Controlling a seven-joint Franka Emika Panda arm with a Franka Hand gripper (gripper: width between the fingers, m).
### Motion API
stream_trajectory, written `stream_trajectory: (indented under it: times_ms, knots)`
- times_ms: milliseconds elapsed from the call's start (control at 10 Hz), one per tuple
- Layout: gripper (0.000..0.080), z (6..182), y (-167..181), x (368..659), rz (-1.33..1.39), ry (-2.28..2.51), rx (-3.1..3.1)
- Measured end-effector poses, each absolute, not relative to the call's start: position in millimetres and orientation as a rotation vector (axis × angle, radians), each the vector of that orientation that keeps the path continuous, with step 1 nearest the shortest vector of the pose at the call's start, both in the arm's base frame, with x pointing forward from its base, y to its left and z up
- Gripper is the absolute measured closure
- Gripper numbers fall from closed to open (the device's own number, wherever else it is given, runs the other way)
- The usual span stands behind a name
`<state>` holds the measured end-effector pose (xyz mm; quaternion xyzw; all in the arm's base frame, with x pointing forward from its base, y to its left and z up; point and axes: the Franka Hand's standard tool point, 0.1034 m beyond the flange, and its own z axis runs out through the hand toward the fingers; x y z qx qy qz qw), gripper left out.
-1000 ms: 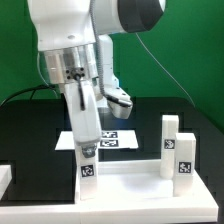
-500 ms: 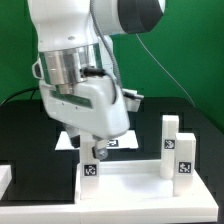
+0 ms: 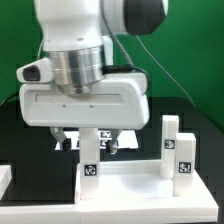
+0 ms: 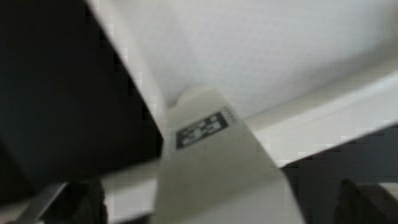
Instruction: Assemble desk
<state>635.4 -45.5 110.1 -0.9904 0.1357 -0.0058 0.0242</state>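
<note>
The desk's white top panel [image 3: 135,186] lies flat at the front of the black table. One square leg post [image 3: 92,165] with a tag stands upright on its left part. My gripper [image 3: 87,146] hangs straight over that post, one finger on each side, with a gap showing between each finger and the post. In the wrist view the post [image 4: 217,150] runs up the middle, the dark fingertips [image 4: 71,202] stand well off its sides, and the gripper [image 4: 217,206] is open. Two more tagged leg posts [image 3: 178,150] stand on the panel's right part.
The marker board [image 3: 126,147] lies behind the panel, partly hidden by my hand. A white piece [image 3: 5,178] shows at the exterior view's left edge. A green backdrop stands behind the black table [image 3: 25,140].
My hand has turned about its vertical axis over the left leg post, from side-on to broadside to the camera. The fingers now stand apart from the post. The post has stayed upright.
</note>
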Motion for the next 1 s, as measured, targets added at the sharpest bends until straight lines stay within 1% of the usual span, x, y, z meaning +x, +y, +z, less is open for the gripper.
stream_trajectory:
  times_ms: [100, 200, 400, 500, 600, 800, 1000]
  knots:
    - [0.015, 110.8, -41.7, 638.3, -0.046, -0.031, -3.106]
    - [0.015, 111.9, -42.1, 639.3, -0.056, -0.097, -3.102]
    - [0.0159, 110.8, -42.5, 638.8, -0.05, -0.003, -3.105]
    - [0.0343, 110.7, -42.1, 638.8, -0.049, 0.069, -3.102]
    - [0.051, 110.9, -43.9, 638.8, -0.047, 0.22, -3.096]
    - [0.0509, 110.3, -47.3, 638.4, -0.043, 0.407, -3.076]
    - [0.0509, 109.4, -53.3, 638.0, -0.035, 0.808, -2.978]
